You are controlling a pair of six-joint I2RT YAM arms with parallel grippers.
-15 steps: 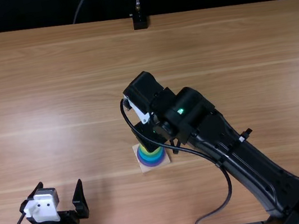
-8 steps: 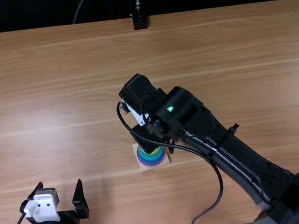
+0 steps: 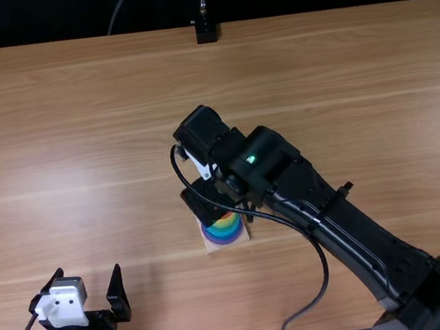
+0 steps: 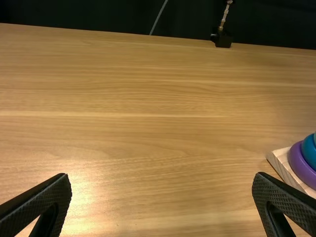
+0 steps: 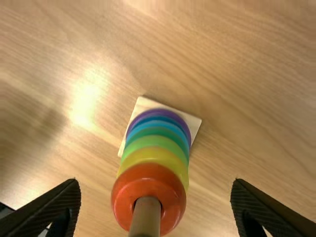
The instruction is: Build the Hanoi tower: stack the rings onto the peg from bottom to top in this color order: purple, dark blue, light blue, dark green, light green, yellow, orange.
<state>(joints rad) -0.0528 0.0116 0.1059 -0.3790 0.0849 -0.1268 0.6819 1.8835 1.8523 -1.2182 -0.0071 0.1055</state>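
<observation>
"What's at the left?"

"The left gripper, by the worktop's near edge, its 2 jaws wide apart."

"And right of it?"

"A wooden base with 1 peg. The rings sit stacked around it: purple ring lowest, yellow ring beneath the topmost orange ring."

"The right gripper?"

"Above the stack, jaws spread, clear of the rings."

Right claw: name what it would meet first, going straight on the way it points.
Probably the peg, lined up between the right claw's open fingers, then the orange ring around it. How far off they are is unclear.
</observation>
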